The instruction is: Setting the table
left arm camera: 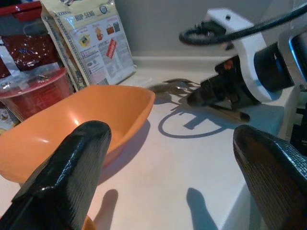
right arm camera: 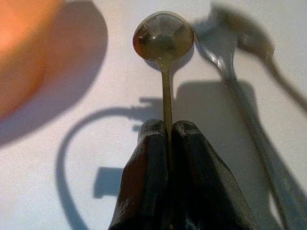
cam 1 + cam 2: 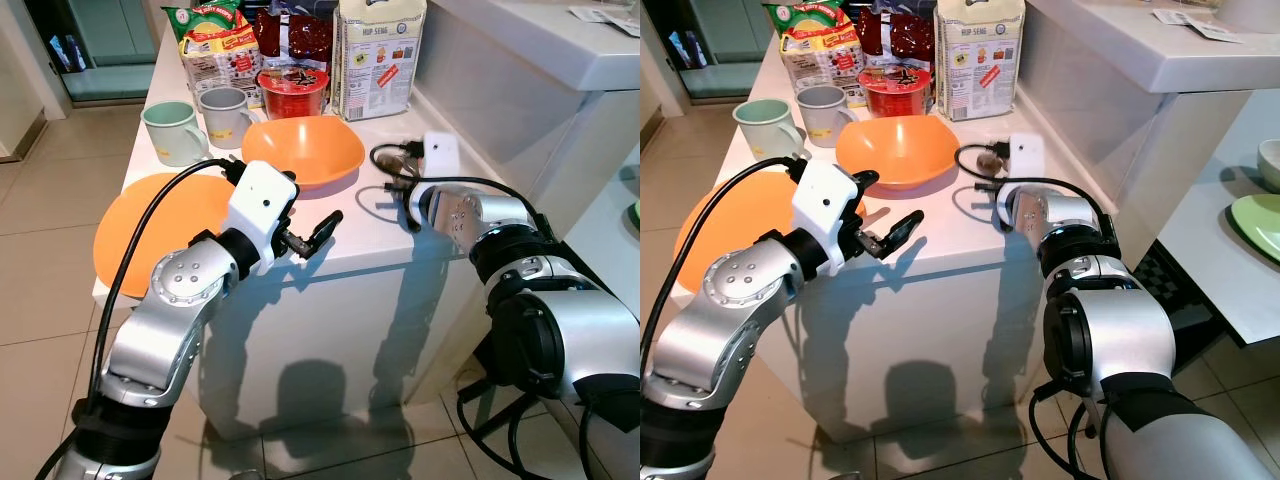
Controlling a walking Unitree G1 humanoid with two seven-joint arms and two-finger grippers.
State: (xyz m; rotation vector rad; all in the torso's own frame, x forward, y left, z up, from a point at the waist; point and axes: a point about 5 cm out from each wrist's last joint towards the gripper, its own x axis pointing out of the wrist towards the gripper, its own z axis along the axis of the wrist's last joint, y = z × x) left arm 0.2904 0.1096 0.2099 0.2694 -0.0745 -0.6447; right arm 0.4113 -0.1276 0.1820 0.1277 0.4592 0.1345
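Note:
My right gripper (image 2: pixel 168 128) is shut on the handle of a metal spoon (image 2: pixel 163 36), which lies just above the white counter (image 3: pixel 370 235), right of the orange bowl (image 3: pixel 300 148). A fork (image 2: pixel 225 55) rests on the counter beside the spoon. My left gripper (image 3: pixel 885 205) hovers open and holds nothing at the counter's front edge, in front of the bowl. An orange plate (image 3: pixel 150 225) lies left of it, partly hidden behind my left arm.
Two mugs (image 3: pixel 172 132) (image 3: pixel 225 115), a red noodle cup (image 3: pixel 292 90), snack packets and a tall bag (image 3: pixel 378 55) crowd the back of the counter. A raised white ledge (image 3: pixel 560 60) runs along the right. A lower table at far right holds a green plate (image 3: pixel 1255 215).

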